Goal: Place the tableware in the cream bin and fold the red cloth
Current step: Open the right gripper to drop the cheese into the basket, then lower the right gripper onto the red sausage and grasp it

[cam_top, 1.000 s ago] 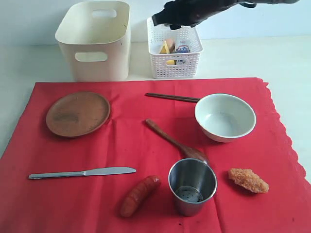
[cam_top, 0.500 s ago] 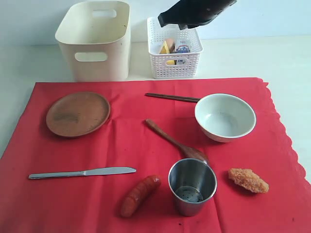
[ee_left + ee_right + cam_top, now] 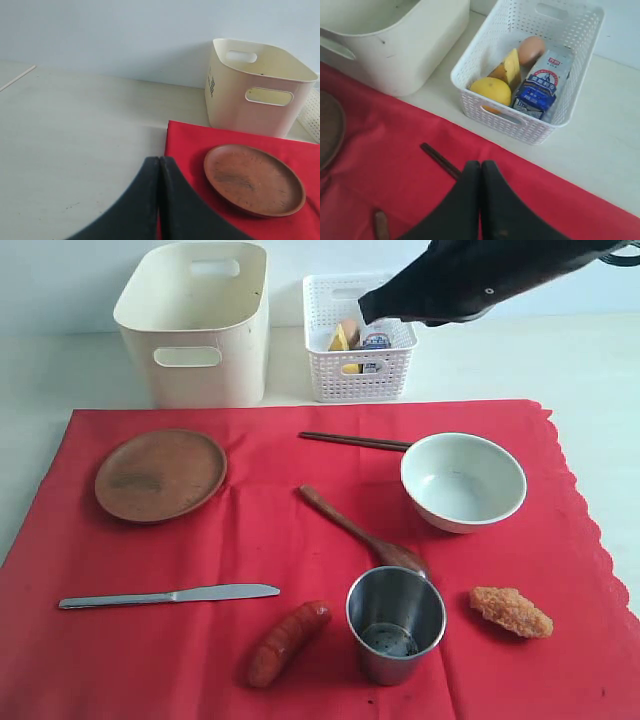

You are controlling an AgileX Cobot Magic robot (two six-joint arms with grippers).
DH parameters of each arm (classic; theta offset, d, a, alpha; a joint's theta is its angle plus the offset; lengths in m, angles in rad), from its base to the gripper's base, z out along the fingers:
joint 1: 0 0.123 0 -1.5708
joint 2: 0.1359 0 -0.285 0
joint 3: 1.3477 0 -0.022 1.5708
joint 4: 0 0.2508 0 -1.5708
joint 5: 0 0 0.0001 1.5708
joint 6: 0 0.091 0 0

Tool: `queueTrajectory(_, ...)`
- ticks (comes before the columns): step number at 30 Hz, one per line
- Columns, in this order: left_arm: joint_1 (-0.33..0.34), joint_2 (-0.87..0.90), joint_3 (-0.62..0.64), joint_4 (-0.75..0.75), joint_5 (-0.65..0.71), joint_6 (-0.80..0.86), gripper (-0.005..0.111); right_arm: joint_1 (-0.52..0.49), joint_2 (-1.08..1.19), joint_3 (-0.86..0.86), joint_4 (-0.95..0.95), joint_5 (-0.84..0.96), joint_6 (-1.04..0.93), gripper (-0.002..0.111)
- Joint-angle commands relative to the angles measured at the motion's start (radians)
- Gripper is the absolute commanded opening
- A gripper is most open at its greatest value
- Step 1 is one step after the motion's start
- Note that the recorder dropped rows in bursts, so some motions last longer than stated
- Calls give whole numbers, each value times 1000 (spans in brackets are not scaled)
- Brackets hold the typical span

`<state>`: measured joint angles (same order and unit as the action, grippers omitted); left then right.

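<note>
nothing packed yet, both grippers empty

the right gripper [image 3: 480, 167] hung high over the far edge of the red cloth [image 3: 120, 550], at about 1 o'clock. its two jaws were pressed tight together with nothing between them. the left gripper [image 3: 158, 162] was pinched together and empty too. it was held well above the table, out of the fixed camera's view, with the round brown plate [image 3: 160, 475] some way ahead of it to the right.

the cream bin [image 3: 215, 385] stood off the cloth past 11 o'clock, open on top, so things could be dropped straight in. all the tableware lay on the cloth with room around most pieces, which i think made each one easy to pick. the plate was at 10 o'clock, the dark chopsticks [image 3: 355, 441] at 12 and the white bowl [image 3: 463, 481] at 2. the wooden spoon [image 3: 360, 532] was in the middle, the steel cup [image 3: 394, 625] near 5 just beside the spoon's end, and the knife [image 3: 170, 595] at 8.

the sausage [image 3: 289, 643] and the fried piece [image 3: 511, 611] were food, so they probably belonged in the white basket [image 3: 345, 380] at 12 o'clock. the cloth lay under everything, so folding it likely had to come last.
</note>
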<state>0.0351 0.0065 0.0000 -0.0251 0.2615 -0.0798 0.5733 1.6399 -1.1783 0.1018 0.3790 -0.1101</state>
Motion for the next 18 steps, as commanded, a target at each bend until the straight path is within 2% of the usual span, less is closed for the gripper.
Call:
queueTrajectory(1, 2, -7, 0, -3, -4, -4, 1, 57, -67, 85, 21, -87, -1, 0)
queueTrajectory(9, 2, -7, 0, -3, -4, -4, 1, 205, -85, 191, 19, -128, -3, 0)
queueTrajectory(18, 2, -7, 0, -3, -4, -4, 1, 224, -120, 310, 22, -151, -20, 0)
